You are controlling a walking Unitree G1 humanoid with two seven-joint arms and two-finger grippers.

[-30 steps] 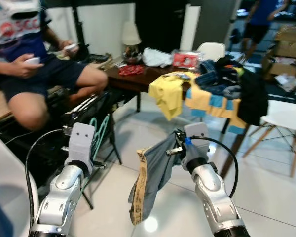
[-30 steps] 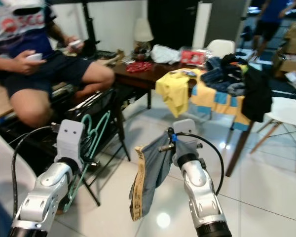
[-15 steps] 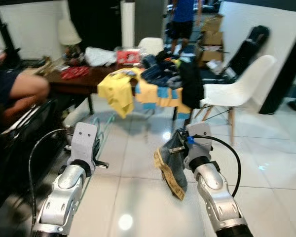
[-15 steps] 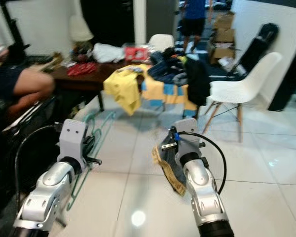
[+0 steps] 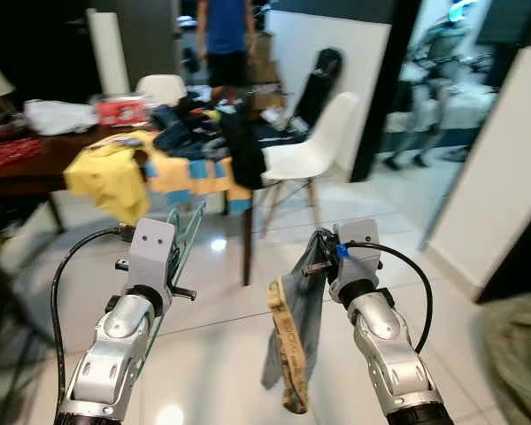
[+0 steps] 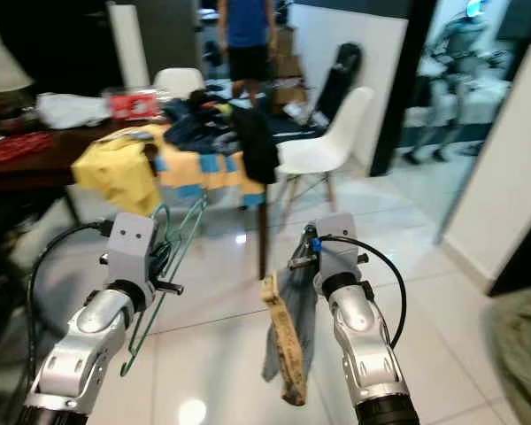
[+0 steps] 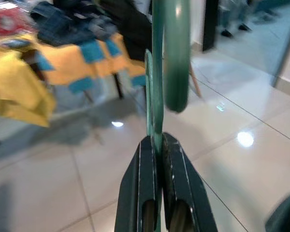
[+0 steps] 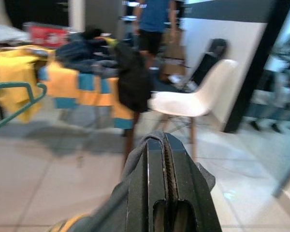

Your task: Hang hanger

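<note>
A green hanger [image 6: 170, 257] hangs from my left gripper [image 7: 154, 145], which is shut on its wire frame [image 7: 157, 96] in front of me on the left. My right gripper [image 8: 163, 145] is shut on a grey garment [image 5: 303, 305] with a tan waistband [image 5: 283, 350] that dangles below it. Both arms are held out over a white tiled floor [image 5: 221, 310].
A dark table [image 5: 35, 173] draped with yellow and blue clothes [image 5: 115, 177] stands ahead on the left, with a white chair [image 5: 314, 150] beside it. A person in a blue top [image 5: 223, 35] stands further back. A white wall panel [image 5: 504, 168] rises on the right.
The whole view has swung right: the seated person has left the picture, and the table and white chair have slid left. Both grippers keep their hold.
</note>
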